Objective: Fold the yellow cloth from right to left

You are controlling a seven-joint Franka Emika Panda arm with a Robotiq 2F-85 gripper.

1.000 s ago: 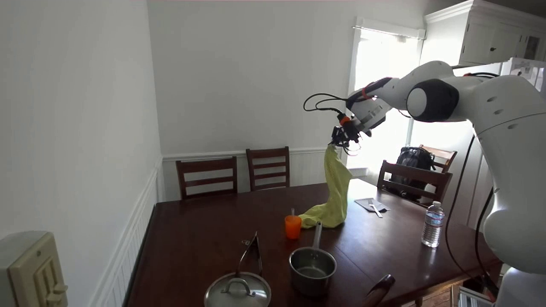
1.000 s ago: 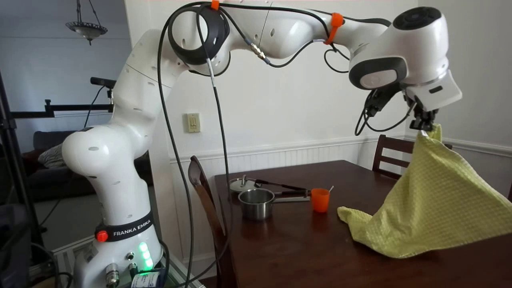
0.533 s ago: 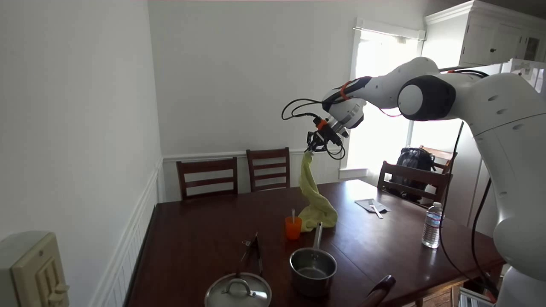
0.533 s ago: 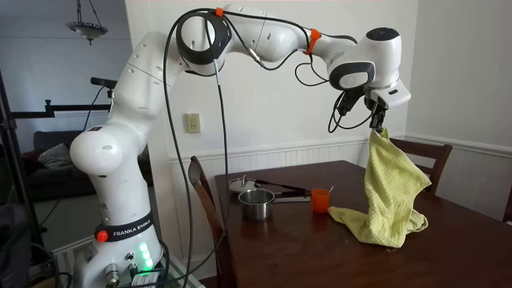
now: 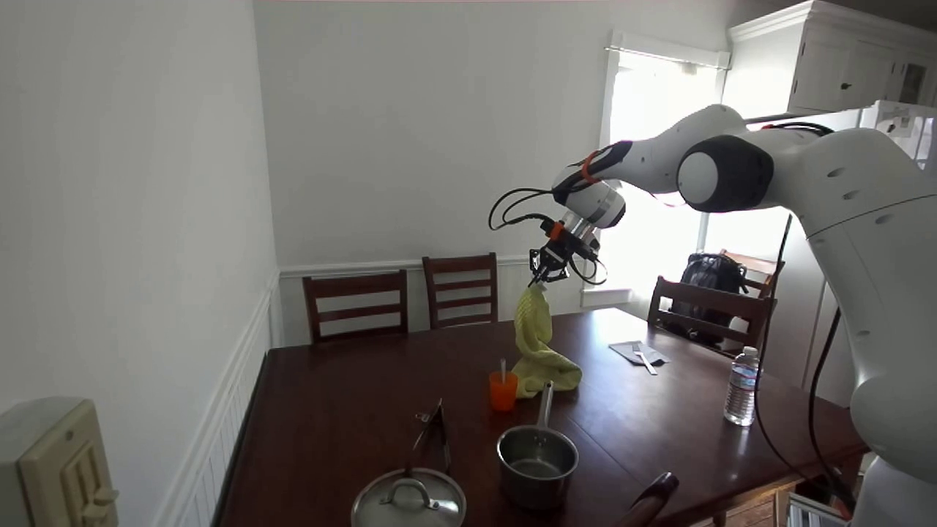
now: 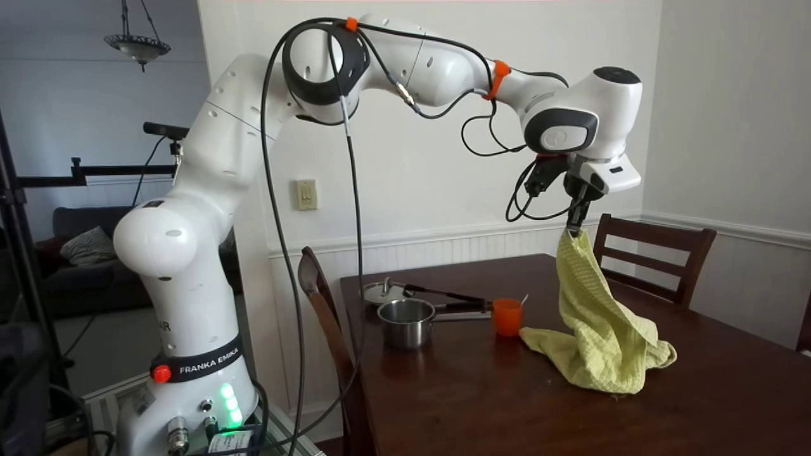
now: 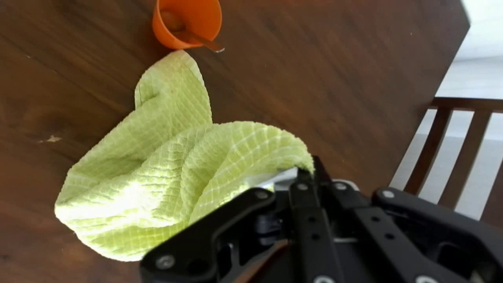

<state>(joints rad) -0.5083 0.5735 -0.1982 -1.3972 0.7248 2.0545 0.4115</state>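
Because the gripper (image 6: pixel 574 230) had sunk lower than a moment earlier, the yellow cloth (image 6: pixel 599 335) drooped more slackly beneath it. The cloth's raised end was pinched fast; the rest lay rumpled on the table (image 6: pixel 443 405), one corner just beside the orange cup (image 6: pixel 507 318). The fold was probably under way, with the held end yet to be laid over.
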